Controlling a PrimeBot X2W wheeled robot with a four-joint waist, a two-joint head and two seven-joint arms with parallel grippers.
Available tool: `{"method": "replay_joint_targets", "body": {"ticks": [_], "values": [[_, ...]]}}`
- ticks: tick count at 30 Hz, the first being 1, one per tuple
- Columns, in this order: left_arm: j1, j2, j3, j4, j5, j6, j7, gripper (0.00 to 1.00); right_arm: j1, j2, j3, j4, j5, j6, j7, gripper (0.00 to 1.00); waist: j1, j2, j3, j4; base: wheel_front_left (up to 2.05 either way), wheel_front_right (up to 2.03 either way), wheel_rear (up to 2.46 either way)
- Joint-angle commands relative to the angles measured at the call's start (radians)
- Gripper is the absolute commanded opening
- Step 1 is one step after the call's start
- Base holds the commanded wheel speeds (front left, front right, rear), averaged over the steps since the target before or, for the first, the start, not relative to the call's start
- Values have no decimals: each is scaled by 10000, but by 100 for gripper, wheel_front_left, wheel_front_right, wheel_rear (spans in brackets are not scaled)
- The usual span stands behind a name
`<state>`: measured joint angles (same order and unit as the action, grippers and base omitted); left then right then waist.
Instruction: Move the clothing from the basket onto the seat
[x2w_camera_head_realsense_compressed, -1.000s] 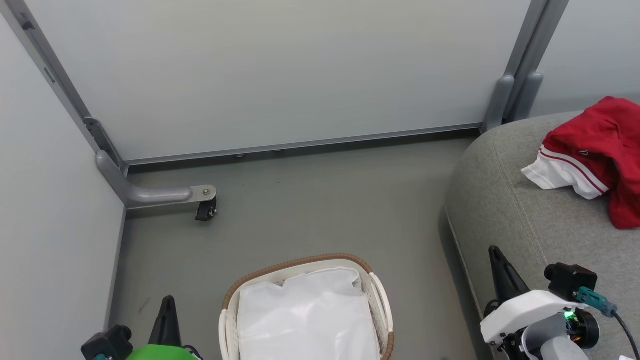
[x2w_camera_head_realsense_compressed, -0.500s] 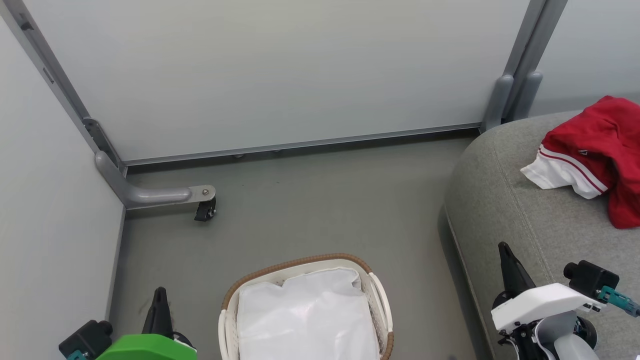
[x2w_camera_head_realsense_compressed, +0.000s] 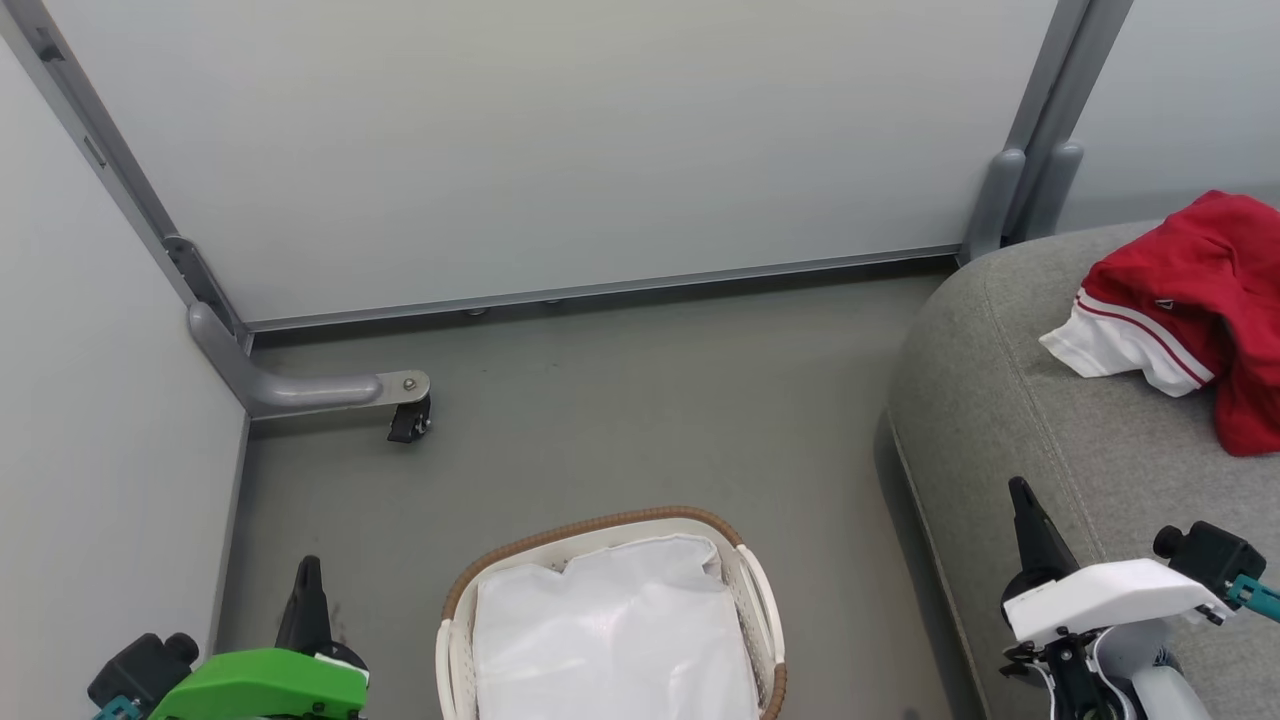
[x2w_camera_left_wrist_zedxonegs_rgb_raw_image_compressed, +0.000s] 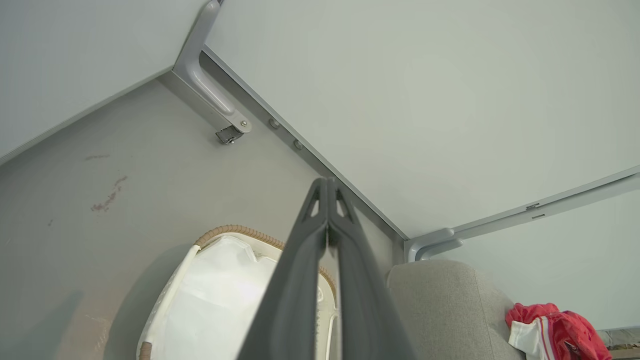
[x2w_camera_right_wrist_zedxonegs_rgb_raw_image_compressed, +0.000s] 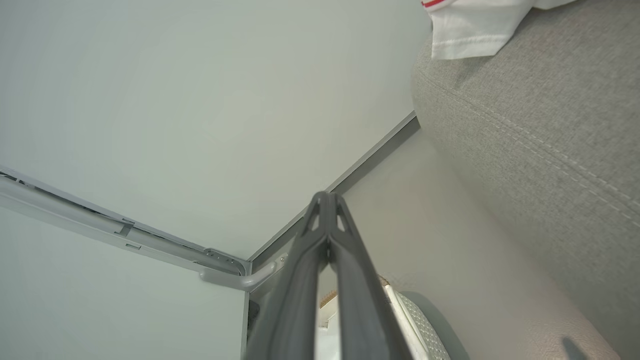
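basket (x2w_camera_head_realsense_compressed: 600, 521): near end off bottom edge | clothing (x2w_camera_head_realsense_compressed: 1200, 270): right part off frame | seat (x2w_camera_head_realsense_compressed: 1000, 420): cut right, bottom

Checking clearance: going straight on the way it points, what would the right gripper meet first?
Probably the pale partition wall near its grey bottom rail; the right gripper, shut, aims there, passing beside the grey fabric sofa. Depth unclear.
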<state>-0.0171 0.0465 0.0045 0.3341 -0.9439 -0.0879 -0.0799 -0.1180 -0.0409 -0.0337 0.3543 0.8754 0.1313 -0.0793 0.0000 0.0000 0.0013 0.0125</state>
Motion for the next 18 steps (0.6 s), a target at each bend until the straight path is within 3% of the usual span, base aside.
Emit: {"method": "replay_joint_targets", "body": {"ticks": [1, 18], "values": [[-307, 30, 101, -151, -321, -55, 79, 0, -45, -62, -68, -192, 320, -2, 77, 0, 0, 0, 0, -2, 0, 0, 0], [-506, 38, 380, -366, -2045, -168, 589, 0, -2, -79, -273, -451, 2232, -4, 582, 0, 0, 0, 4, -27, 0, 0, 0]]}}
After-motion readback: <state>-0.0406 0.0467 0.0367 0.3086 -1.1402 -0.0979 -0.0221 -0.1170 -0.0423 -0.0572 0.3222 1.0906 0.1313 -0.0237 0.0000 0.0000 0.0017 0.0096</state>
